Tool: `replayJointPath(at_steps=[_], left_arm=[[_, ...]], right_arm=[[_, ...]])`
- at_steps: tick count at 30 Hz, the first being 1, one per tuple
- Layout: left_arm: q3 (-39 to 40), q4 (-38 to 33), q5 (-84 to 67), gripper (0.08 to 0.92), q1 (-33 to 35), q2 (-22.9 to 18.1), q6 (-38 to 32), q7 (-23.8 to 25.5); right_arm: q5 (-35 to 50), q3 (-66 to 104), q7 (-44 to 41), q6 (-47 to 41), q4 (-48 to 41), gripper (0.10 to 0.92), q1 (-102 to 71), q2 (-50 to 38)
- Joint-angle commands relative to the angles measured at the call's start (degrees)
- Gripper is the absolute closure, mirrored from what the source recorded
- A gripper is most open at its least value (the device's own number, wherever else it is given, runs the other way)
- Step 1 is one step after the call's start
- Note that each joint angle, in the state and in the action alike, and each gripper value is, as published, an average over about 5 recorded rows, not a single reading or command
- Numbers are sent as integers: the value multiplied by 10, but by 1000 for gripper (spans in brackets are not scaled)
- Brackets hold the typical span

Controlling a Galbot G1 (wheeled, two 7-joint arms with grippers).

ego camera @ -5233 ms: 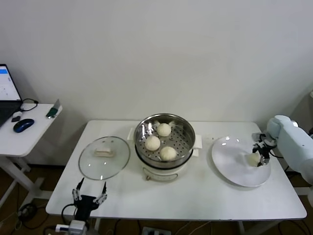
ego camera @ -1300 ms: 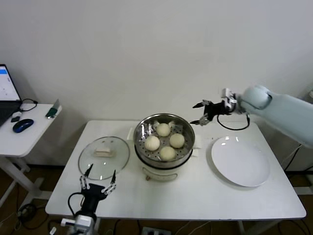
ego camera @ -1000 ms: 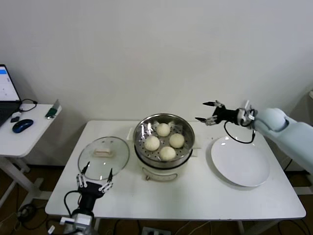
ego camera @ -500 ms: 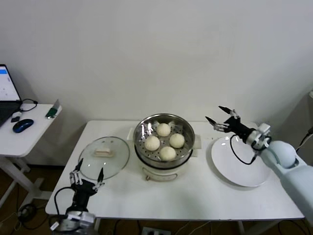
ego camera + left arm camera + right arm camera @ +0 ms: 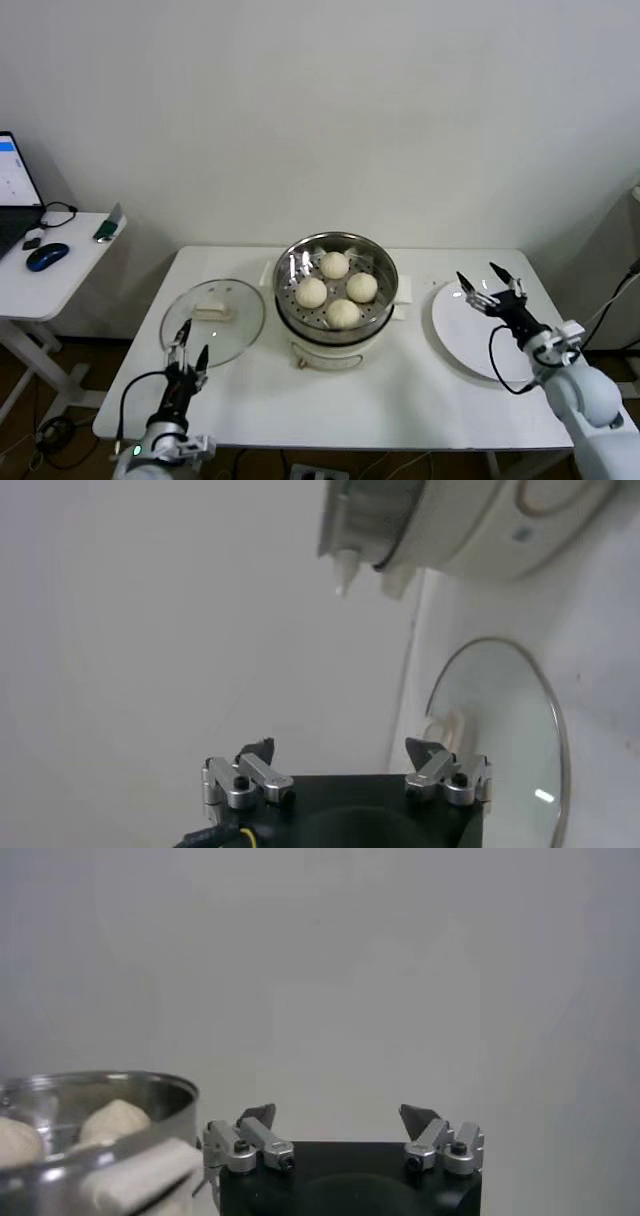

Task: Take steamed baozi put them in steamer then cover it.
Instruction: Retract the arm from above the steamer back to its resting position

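Note:
The steamer (image 5: 337, 330) stands mid-table, uncovered, with several cream-white baozi (image 5: 343, 313) on its perforated tray. The cover (image 5: 225, 300), a clear glass lid with a cream bar handle (image 5: 209, 312), lies flat on the table to the steamer's left. My left gripper (image 5: 190, 345) is open and empty at the lid's near edge; the left wrist view shows it (image 5: 342, 752) with the cover (image 5: 500, 740) beyond. My right gripper (image 5: 488, 280) is open and empty above the white plate. In the right wrist view it (image 5: 338, 1113) faces the wall, the steamer (image 5: 100, 1093) and a baozi (image 5: 115, 1120) to one side.
A bare white plate (image 5: 470, 340) lies on the table to the right of the steamer. A side table (image 5: 60, 265) at far left carries a laptop and a mouse (image 5: 47, 256). The white wall runs behind the table.
My right gripper has swung away from the steamer's right rim, to the right over the plate. My left gripper has come up to the lid's near edge.

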Motion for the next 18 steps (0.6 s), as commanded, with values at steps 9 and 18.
replayJointPath(at_steps=[9, 18], left_arm=[[41, 246, 109, 177, -204, 29, -13, -30], [48, 316, 122, 177, -251, 24, -24, -35]], right_arm=[[-54, 110, 12, 4, -2, 203, -100, 85], [-69, 118, 9, 8, -3, 203, -98, 96]])
